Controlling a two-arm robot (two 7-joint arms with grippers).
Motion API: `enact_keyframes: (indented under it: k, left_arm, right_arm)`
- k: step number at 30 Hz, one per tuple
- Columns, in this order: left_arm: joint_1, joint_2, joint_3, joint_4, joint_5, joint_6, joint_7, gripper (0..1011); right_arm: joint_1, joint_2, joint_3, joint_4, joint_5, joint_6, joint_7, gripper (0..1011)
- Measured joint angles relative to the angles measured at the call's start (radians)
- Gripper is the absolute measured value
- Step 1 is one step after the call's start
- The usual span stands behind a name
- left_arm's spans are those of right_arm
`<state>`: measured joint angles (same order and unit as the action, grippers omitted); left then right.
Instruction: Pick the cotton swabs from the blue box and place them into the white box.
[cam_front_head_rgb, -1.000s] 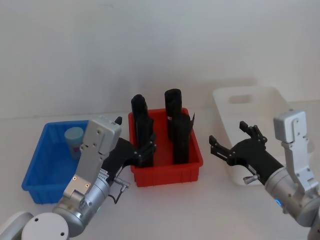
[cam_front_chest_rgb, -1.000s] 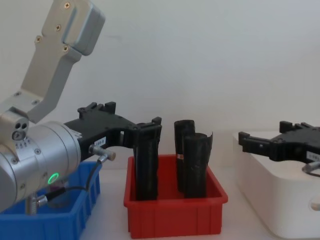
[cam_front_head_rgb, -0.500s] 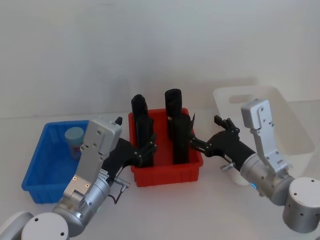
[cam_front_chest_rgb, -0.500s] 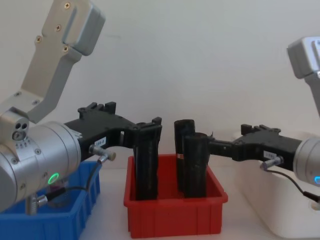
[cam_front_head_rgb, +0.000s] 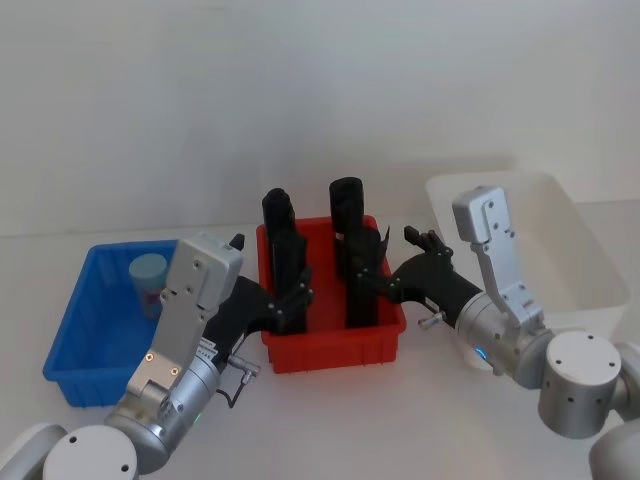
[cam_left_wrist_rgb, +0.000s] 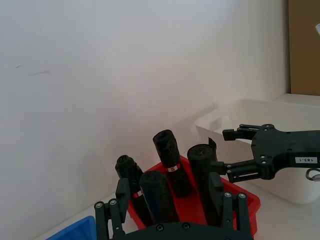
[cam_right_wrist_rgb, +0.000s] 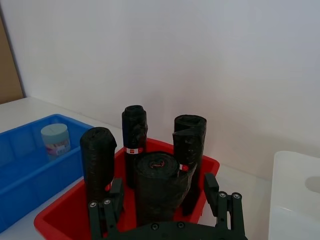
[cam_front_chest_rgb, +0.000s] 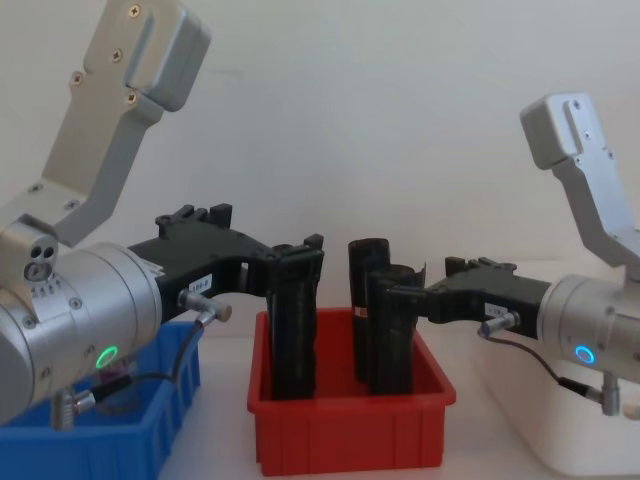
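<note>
The white box (cam_front_head_rgb: 560, 250) sits behind the right gripper (cam_front_head_rgb: 378, 284); the blue box (cam_front_head_rgb: 75, 330), left of the left gripper (cam_front_head_rgb: 298, 297), holds one swab tub (cam_front_head_rgb: 148, 280); both grippers' fingers are spread wide around black rolls (cam_front_head_rgb: 360, 262) in the red bin (cam_front_head_rgb: 335, 345), gripping nothing visibly.

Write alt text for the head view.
Both grippers reach into the red bin of black rolls: the left gripper from its left, the right gripper from its right. A cotton swab tub stands in the blue box; the white box sits right.
</note>
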<state>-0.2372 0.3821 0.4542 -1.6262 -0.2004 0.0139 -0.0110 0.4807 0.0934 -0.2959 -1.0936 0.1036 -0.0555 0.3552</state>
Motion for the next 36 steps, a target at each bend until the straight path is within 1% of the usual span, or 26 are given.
enact_keyframes:
  k: [1, 2, 4, 8, 11, 13, 16, 18, 19, 22, 23, 25, 28, 34, 36]
  left_arm:
    - [0.000, 0.000, 0.000, 0.000, 0.000, 0.000, 0.000, 1000]
    - [0.000, 0.000, 0.000, 0.000, 0.000, 0.000, 0.000, 1000]
    - [0.000, 0.000, 0.000, 0.000, 0.000, 0.000, 0.000, 1000]
    - [0.000, 0.000, 0.000, 0.000, 0.000, 0.000, 0.000, 1000]
    - [0.000, 0.000, 0.000, 0.000, 0.000, 0.000, 0.000, 1000]
    - [0.000, 0.000, 0.000, 0.000, 0.000, 0.000, 0.000, 1000]
    - [0.000, 0.000, 0.000, 0.000, 0.000, 0.000, 0.000, 1000]
    - [0.000, 0.000, 0.000, 0.000, 0.000, 0.000, 0.000, 1000]
    - [0.000, 0.000, 0.000, 0.000, 0.000, 0.000, 0.000, 1000]
    - [0.000, 0.000, 0.000, 0.000, 0.000, 0.000, 0.000, 1000]
    - [0.000, 0.000, 0.000, 0.000, 0.000, 0.000, 0.000, 1000]
    - [0.000, 0.000, 0.000, 0.000, 0.000, 0.000, 0.000, 999]
    - [0.000, 0.000, 0.000, 0.000, 0.000, 0.000, 0.000, 1000]
    - [0.000, 0.000, 0.000, 0.000, 0.000, 0.000, 0.000, 1000]
    - [0.000, 0.000, 0.000, 0.000, 0.000, 0.000, 0.000, 1000]
  right_arm:
    - [0.004, -0.002, 0.000, 0.006, 0.000, -0.002, 0.002, 1002]
    - [0.017, -0.008, -0.001, 0.030, 0.002, -0.007, 0.007, 1002]
    - [0.028, -0.012, -0.002, 0.049, 0.002, -0.013, 0.013, 1002]
    - [0.063, -0.028, -0.006, 0.112, 0.004, -0.029, 0.027, 1002]
    - [0.081, -0.035, -0.008, 0.143, 0.004, -0.037, 0.034, 994]
    - [0.095, -0.042, -0.010, 0.170, 0.004, -0.046, 0.040, 931]
    - [0.119, -0.052, -0.014, 0.216, 0.004, -0.060, 0.050, 907]
    - [0.124, -0.054, -0.015, 0.224, 0.004, -0.063, 0.052, 821]
    - [0.133, -0.058, -0.016, 0.239, 0.004, -0.068, 0.055, 811]
    - [0.146, -0.064, -0.018, 0.267, 0.004, -0.078, 0.058, 687]
    - [0.151, -0.067, -0.019, 0.277, 0.003, -0.083, 0.060, 687]
    - [0.156, -0.069, -0.020, 0.286, 0.003, -0.087, 0.062, 610]
    - [0.164, -0.072, -0.021, 0.301, 0.003, -0.093, 0.063, 548]
    - [0.168, -0.073, -0.021, 0.306, 0.003, -0.098, 0.062, 529]
    - [0.164, -0.071, -0.021, 0.294, 0.003, -0.099, 0.059, 529]
